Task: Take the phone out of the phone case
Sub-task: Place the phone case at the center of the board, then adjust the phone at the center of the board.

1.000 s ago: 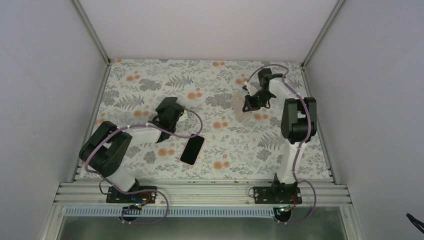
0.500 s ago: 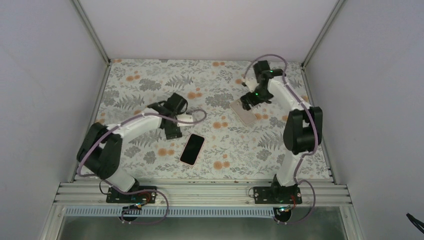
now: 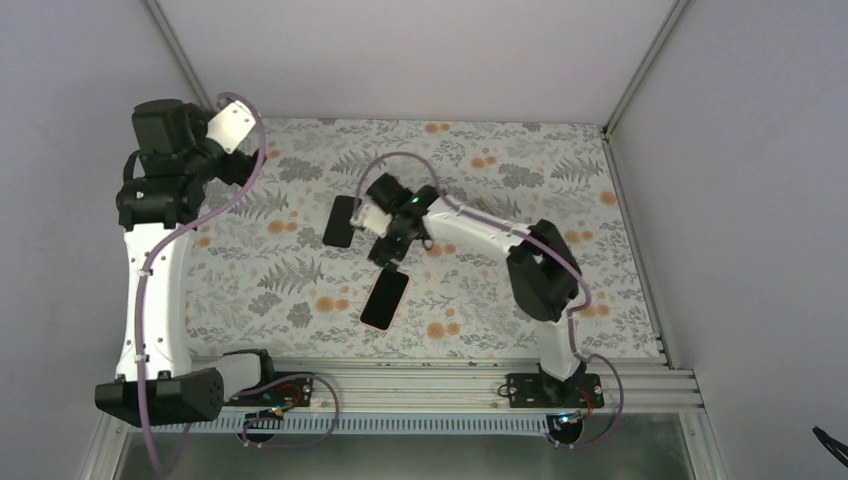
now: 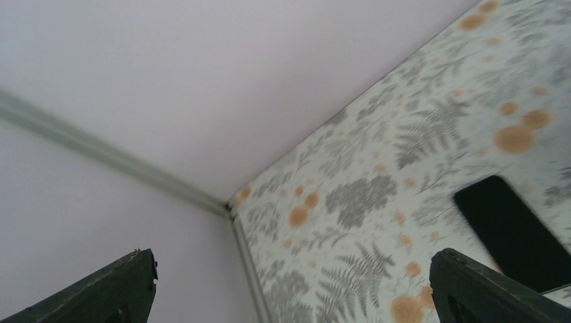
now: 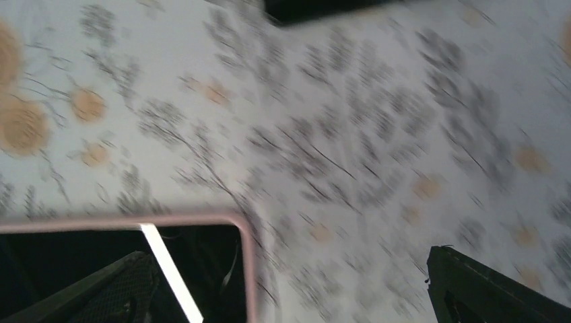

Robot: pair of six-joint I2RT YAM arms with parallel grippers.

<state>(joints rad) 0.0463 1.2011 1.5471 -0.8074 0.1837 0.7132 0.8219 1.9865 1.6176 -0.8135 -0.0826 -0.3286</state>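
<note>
The phone (image 3: pixel 386 298) lies face up near the table's middle front, its black screen framed by the pink phone case (image 5: pixel 248 256). My right gripper (image 3: pixel 388 250) hovers open just above the phone's far end. In the right wrist view one finger overlaps the phone's corner (image 5: pixel 121 276), and nothing sits between the fingers (image 5: pixel 464 282). My left gripper (image 3: pixel 235 165) is raised high over the far left corner, open and empty, with its fingers (image 4: pixel 471 289) wide apart. The wrist views are blurred.
A second flat black rectangle (image 3: pixel 340 220) lies on the floral cloth (image 3: pixel 280 270) left of the right wrist; it also shows at the left wrist view's right edge (image 4: pixel 512 232). Grey walls close the left, far and right sides.
The left arm has swung up and back to the far left corner. The right arm has swept from the far right to above the phone. Both grippers have opened. The black rectangle is new.
</note>
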